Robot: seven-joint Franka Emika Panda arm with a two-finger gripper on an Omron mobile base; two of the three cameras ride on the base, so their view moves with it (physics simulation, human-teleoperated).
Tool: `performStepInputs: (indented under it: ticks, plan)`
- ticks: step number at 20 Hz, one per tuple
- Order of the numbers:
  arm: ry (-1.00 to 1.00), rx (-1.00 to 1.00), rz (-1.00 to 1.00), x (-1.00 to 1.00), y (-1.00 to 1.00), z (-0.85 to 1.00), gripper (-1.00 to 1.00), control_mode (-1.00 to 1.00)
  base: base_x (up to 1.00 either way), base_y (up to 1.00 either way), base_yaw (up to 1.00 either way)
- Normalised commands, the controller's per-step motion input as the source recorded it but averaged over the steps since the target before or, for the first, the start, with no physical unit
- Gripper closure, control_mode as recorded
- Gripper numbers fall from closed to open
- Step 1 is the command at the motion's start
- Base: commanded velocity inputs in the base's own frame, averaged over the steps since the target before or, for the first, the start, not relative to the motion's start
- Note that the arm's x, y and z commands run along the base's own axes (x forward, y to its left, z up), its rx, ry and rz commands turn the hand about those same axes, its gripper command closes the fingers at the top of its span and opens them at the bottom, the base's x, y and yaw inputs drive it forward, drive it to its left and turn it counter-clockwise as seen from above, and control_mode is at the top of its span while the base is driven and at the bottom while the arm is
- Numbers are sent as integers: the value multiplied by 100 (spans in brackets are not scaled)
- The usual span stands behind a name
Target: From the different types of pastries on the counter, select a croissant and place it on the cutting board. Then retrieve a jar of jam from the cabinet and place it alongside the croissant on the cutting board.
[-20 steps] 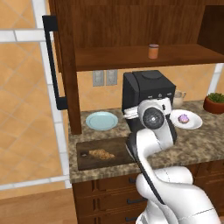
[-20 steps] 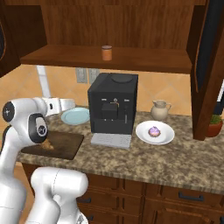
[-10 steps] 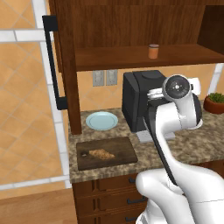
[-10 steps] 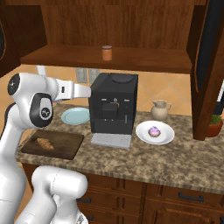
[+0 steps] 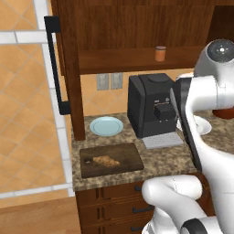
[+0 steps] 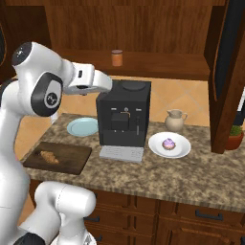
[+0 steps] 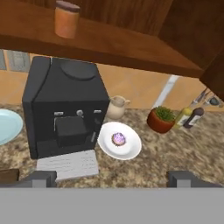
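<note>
The golden-brown croissant (image 5: 106,161) (image 6: 49,157) lies on the dark cutting board (image 5: 129,155) (image 6: 72,158) at the counter's left end. The orange jar of jam (image 5: 160,53) (image 6: 116,58) (image 7: 66,19) stands upright on the open cabinet's shelf (image 6: 158,65). My gripper (image 7: 113,180) (image 6: 106,85) is open and holds nothing. It hovers level with the top of the black coffee machine (image 6: 122,119), below and left of the jar. A pink-frosted pastry (image 6: 168,143) (image 7: 118,139) sits on a white plate.
The coffee machine (image 5: 151,107) stands right under the shelf. A light blue plate (image 5: 106,125) lies behind the board. A cream pitcher (image 6: 175,120), a potted plant (image 7: 161,119) and bottles (image 7: 192,116) stand to the right. The open cabinet door with its black handle (image 5: 55,64) hangs at left.
My arm has risen from low over the counter and swung right, up to the coffee machine's top. The gripper stayed open. The croissant stayed on the board.
</note>
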Motion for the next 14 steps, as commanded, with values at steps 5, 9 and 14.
performStepInputs:
  ticks: [5,9,14]
  plan:
    - [-5,27,21,7,2,52,-100,-100,0,0,0]
    - [0,8,15,5,32,13,-100,-100,0,0,0]
    - [0,-2,3,5,44,5,-100,-100,0,0,0]
